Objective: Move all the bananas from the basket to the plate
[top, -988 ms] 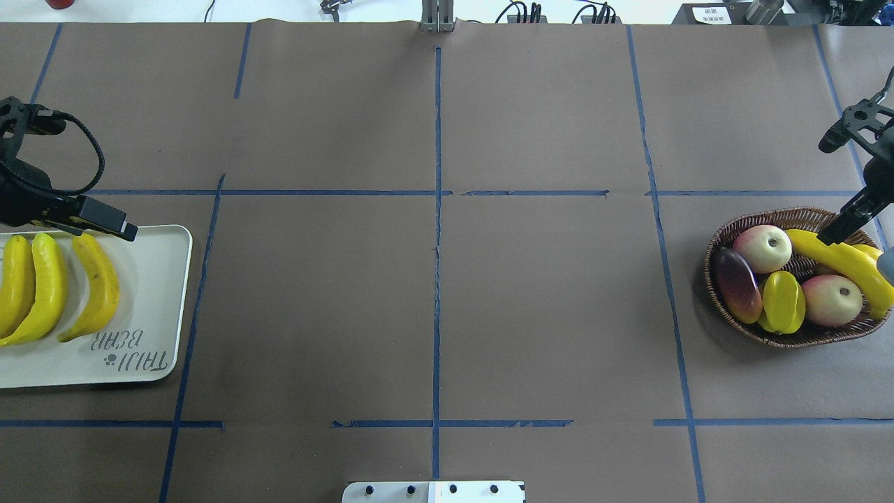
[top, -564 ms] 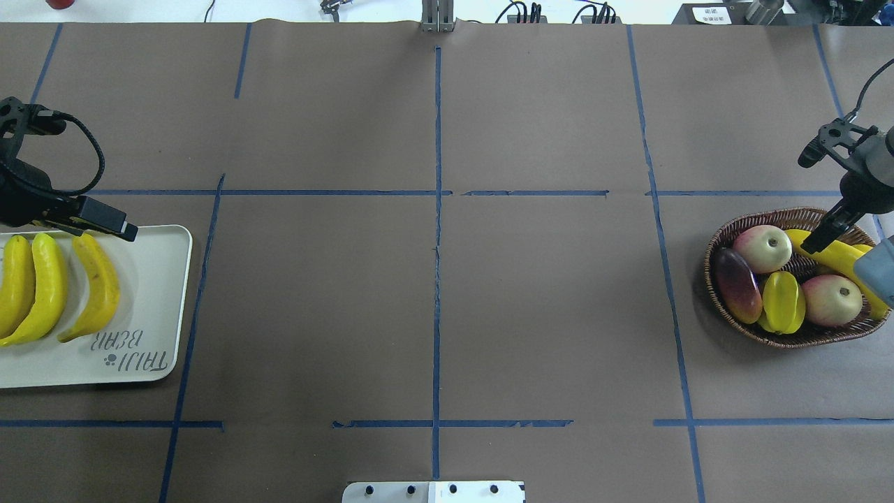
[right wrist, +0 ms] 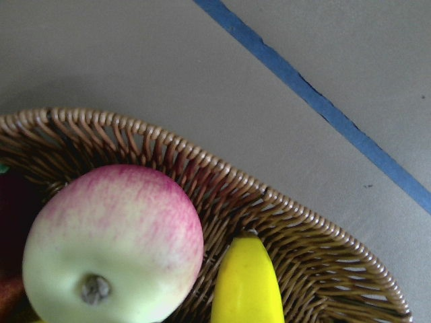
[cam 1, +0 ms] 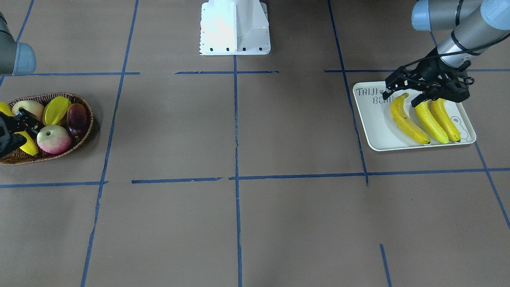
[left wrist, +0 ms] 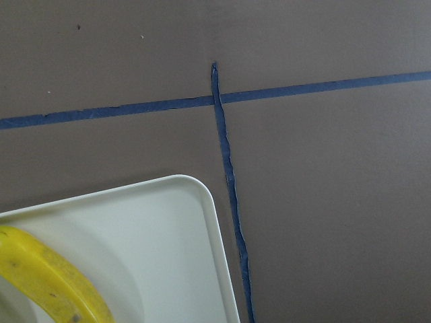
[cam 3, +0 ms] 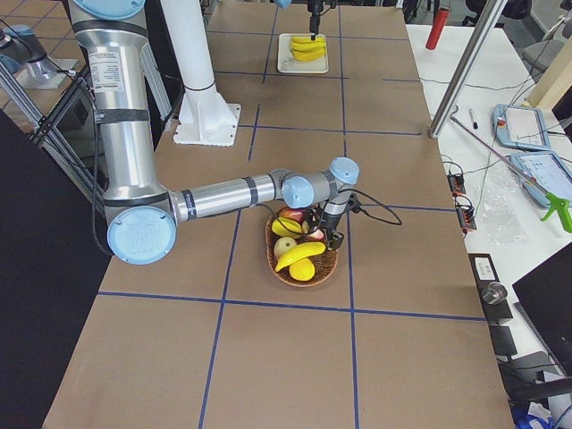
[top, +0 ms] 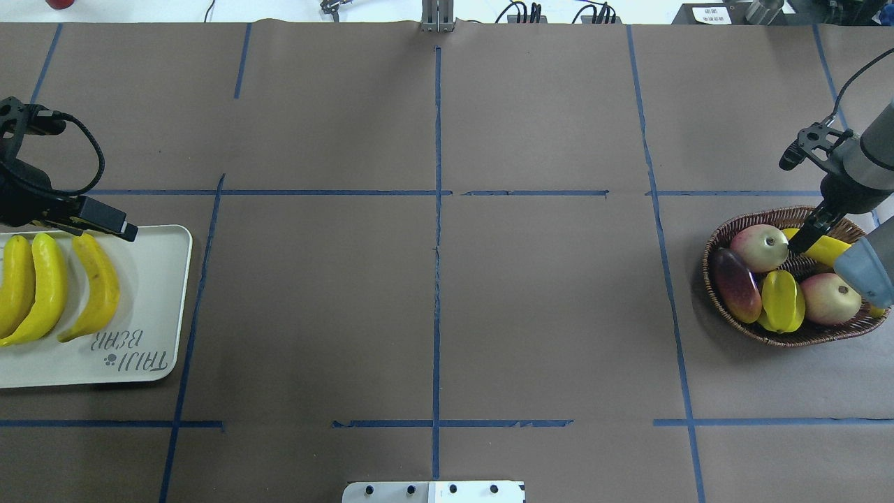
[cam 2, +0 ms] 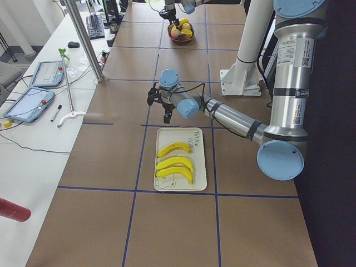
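Table [top: 545, 314]: banana [top: 832, 246] beneath right hand [top: 800, 242].

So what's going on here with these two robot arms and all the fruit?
Three bananas lie side by side on the plate, with the left gripper hovering open over their ends. One more banana is in the basket beside an apple. The right gripper is down at it, though it is still open and has not gripped it yet. The job is to move every banana onto the plate.
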